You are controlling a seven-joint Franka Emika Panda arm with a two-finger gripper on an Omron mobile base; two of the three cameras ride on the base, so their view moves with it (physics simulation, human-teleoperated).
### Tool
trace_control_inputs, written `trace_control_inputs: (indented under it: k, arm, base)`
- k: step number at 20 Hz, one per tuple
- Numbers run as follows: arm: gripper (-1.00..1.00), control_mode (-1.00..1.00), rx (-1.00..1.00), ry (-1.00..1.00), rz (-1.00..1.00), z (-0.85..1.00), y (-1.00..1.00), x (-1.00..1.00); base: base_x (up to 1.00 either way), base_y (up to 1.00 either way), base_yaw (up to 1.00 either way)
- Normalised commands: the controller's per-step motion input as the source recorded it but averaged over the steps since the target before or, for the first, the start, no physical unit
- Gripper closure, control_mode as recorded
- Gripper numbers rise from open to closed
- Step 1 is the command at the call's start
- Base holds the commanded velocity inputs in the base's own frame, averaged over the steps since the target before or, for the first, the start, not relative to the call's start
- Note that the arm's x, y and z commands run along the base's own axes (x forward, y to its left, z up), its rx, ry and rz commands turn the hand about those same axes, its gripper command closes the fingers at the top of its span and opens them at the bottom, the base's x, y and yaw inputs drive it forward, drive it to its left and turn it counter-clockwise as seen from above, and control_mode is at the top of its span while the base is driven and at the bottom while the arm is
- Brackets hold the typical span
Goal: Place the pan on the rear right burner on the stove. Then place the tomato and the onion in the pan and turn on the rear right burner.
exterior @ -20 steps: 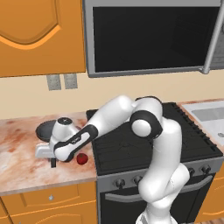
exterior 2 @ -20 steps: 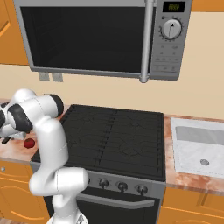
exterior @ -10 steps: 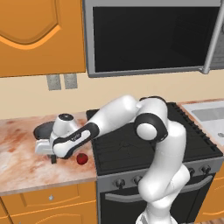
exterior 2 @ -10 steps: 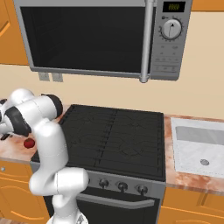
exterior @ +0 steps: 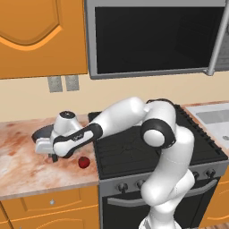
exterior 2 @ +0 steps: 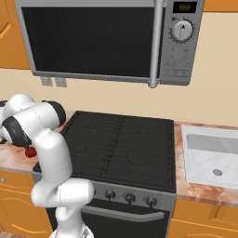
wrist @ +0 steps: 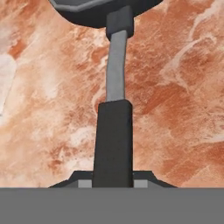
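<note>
pan: bowl cut off at 12 o'clock, hand view
pan: mostly hidden behind the arm
tomato: partly hidden by arm

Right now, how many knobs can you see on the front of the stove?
4, in a row on the stove's front panel: two on each side of the arm. The arm may hide more.

Both base views behind arm, high, facing forward-down, sharing stove and counter, hand view close, looking along fingers down pan handle
</note>
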Motion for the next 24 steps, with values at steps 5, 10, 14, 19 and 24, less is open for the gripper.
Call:
trace_control_inputs:
  k: [5, 10, 14, 19, 24]
  arm:
    - [1.0, -1.0, 0.0, -0.07, 0.0, 0.05, 0.0, 0.0]
    - [1.0, -1.0, 0.03, -0.17, 0.0, 0.0, 0.0, 0.0]
    - [1.0, -1.0, 0.11, -0.21, 0.0, 0.0, 0.0, 0.0]
    - [1.0, -1.0, 0.09, -0.14, 0.0, 0.05, 0.0, -0.03]
    - [1.0, -1.0, 0.16, -0.13, 0.0, 0.13, 0.0, -0.04]
  base:
    - [0.0, 0.0, 0.0]
    - [0.0, 0.0, 0.0]
    - [0.0, 0.0, 0.0]
    - [0.0, 0.0, 0.0]
    - [0.0, 0.0, 0.0]
